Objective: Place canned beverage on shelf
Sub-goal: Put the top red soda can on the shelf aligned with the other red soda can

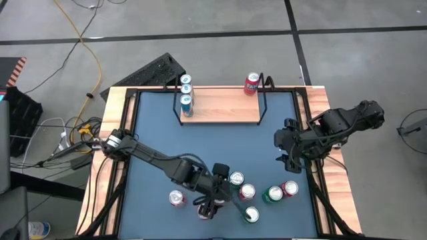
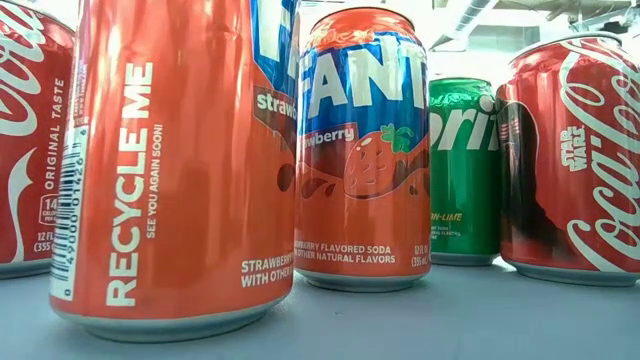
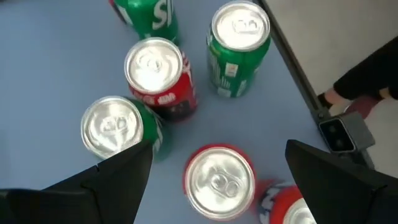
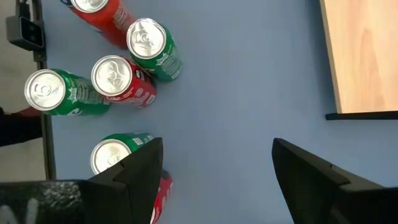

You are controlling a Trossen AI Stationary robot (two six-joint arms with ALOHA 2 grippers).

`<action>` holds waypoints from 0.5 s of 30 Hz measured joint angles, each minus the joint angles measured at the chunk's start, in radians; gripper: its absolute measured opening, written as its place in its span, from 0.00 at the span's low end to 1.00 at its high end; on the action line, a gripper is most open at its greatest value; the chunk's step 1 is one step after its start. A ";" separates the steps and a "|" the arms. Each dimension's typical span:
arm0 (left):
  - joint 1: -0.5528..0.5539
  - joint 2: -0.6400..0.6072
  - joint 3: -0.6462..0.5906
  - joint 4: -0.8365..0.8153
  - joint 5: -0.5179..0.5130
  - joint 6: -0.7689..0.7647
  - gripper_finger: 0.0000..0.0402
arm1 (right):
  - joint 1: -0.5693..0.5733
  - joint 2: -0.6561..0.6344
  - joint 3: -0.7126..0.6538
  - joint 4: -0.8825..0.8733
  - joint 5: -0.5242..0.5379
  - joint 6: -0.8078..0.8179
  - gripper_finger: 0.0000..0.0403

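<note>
Several upright cans stand in a cluster near the table's front edge. My left gripper (image 1: 220,195) (image 3: 219,149) hangs open over this cluster, its fingers on either side of a red can (image 3: 219,180) and above it, touching nothing. Next to that can stand a green can (image 3: 115,127), a second red can (image 3: 155,74) and an orange Fanta can (image 3: 292,208). The shelf (image 1: 220,107), a light-wood board with black wire ends, lies at the far side with three blue cans (image 1: 186,90) and a red can (image 1: 251,83) on it. My right gripper (image 1: 287,152) (image 4: 217,146) is open above bare blue table at the right.
More cans stand at the front right (image 1: 280,192) and front left (image 1: 176,198). A small camera (image 3: 339,134) sits on the table's near rim. The low view is filled by Fanta (image 2: 362,150), Sprite (image 2: 462,170) and Coca-Cola (image 2: 575,160) cans. Bare blue table (image 1: 220,147) lies between the cluster and the shelf.
</note>
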 joint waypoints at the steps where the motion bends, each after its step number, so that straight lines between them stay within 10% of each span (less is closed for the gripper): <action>1: 0.007 0.002 0.001 0.000 0.002 0.011 0.88 | 0.003 0.000 0.000 0.000 0.011 0.002 0.71; 15: 0.029 0.043 0.001 -0.063 0.041 -0.040 0.88 | 0.010 0.000 0.000 -0.003 0.037 0.000 0.71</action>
